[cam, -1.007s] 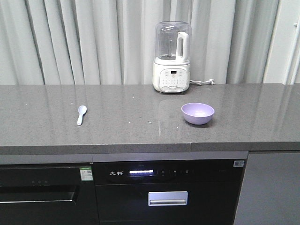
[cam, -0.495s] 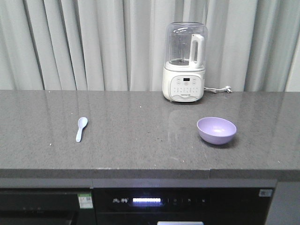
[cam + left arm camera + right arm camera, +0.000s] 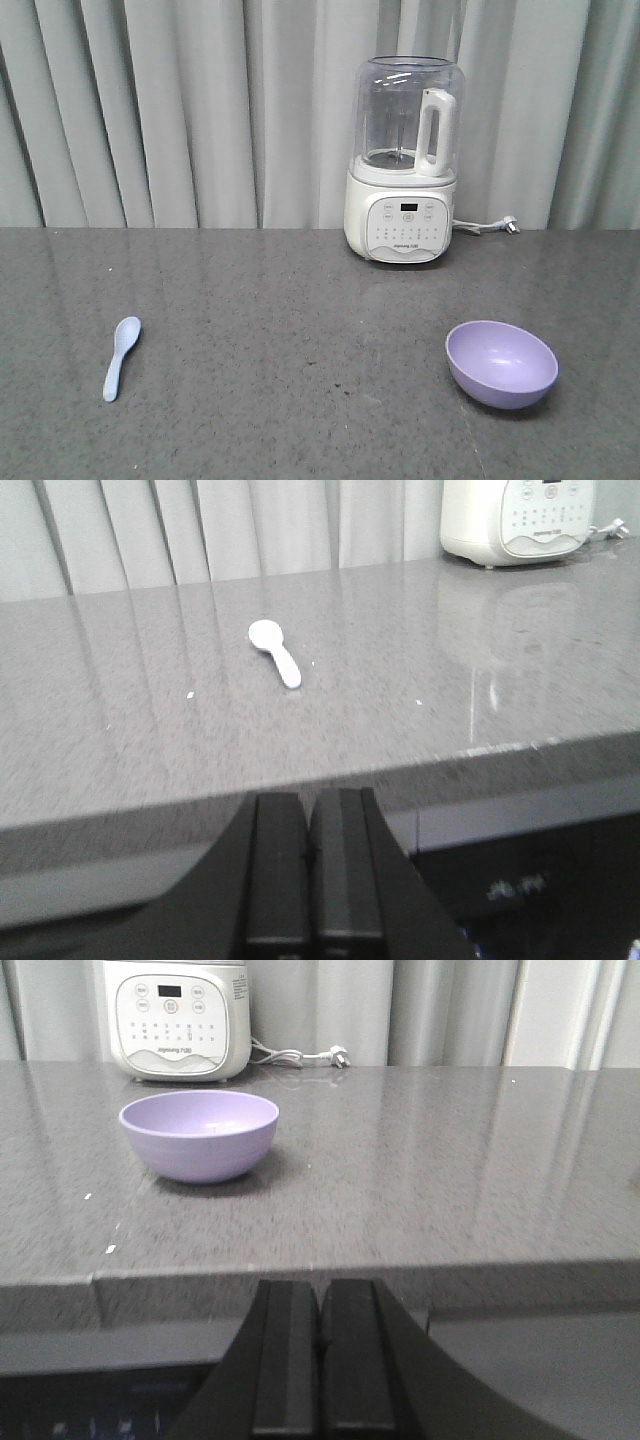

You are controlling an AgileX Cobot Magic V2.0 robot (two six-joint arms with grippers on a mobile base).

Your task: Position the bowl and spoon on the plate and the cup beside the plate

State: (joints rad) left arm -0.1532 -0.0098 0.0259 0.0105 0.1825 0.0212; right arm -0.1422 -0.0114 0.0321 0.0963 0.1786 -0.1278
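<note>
Left gripper (image 3: 310, 875) bottom centre of left wrist view, fingers pressed together, empty. Spoon (image 3: 121, 357) lower left on grey counter (image 3: 300, 380). Blender (image 3: 405, 160) upper centre-right. Bowl (image 3: 501, 362) lower right. Right gripper (image 3: 320, 1355) also closed, empty. Plate, cup out of view. Risk: flat, thin spoon skidding from pinch on slick stone.
</note>
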